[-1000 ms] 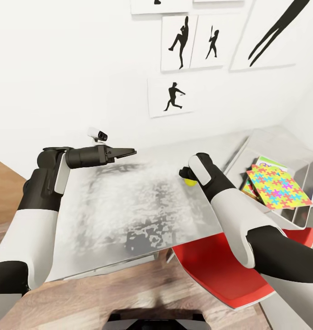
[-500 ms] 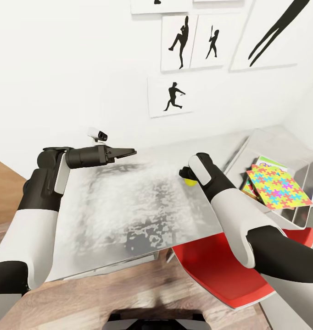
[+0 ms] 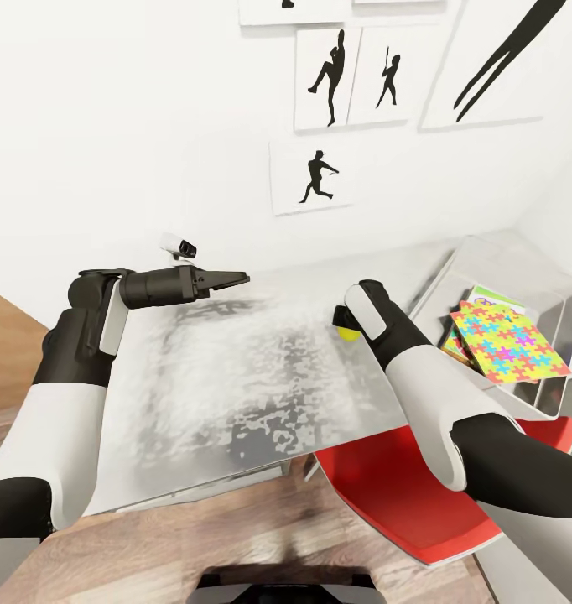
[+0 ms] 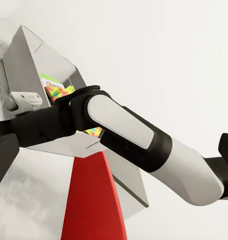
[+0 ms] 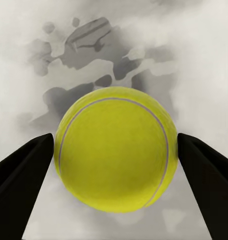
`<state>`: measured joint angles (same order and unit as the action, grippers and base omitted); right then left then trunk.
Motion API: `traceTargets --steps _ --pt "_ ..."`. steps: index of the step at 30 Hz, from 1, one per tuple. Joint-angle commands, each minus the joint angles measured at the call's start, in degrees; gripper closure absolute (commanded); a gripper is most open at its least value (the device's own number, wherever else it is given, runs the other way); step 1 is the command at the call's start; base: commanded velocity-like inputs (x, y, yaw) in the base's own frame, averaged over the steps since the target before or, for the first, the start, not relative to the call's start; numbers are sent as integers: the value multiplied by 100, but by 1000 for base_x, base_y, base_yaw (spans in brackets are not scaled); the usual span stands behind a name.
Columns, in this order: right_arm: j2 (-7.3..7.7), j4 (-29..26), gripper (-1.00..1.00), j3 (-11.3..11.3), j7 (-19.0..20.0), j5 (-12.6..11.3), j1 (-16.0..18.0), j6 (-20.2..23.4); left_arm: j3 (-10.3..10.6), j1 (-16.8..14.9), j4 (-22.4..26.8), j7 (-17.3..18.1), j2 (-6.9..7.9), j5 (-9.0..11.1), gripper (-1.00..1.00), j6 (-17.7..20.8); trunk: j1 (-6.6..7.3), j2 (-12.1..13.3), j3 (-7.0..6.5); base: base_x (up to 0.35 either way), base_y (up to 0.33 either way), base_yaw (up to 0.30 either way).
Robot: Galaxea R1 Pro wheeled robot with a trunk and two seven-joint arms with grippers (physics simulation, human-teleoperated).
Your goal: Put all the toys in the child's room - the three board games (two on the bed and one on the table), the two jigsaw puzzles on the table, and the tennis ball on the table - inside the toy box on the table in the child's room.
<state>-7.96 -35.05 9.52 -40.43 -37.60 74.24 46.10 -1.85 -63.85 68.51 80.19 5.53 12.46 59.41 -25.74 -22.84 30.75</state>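
Tennis ball (image 5: pixel 114 149) sits mid-frame, right gripper (image 5: pixel 114 165) fingers pressed to both sides; left gripper (image 3: pixel 227 279), center-left, jaws wide open, empty.

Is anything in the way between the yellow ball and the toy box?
Nothing visible blocks it. The tennis ball sits between the right hand's fingers, and bare table lies between it and the toy box.
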Motion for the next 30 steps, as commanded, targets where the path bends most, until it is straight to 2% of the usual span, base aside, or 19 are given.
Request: traceTargets --steps 1,30 --pt "4 -3 100 24 -61 -99 3 -4 1 -4 -2 8 1 11 -100 59 -4 -8 9 0 0 0" --pt "-5 -42 100 25 -61 -102 -5 0 27 -4 -31 11 35 29 -100 59 -4 -8 9 0 0 0"
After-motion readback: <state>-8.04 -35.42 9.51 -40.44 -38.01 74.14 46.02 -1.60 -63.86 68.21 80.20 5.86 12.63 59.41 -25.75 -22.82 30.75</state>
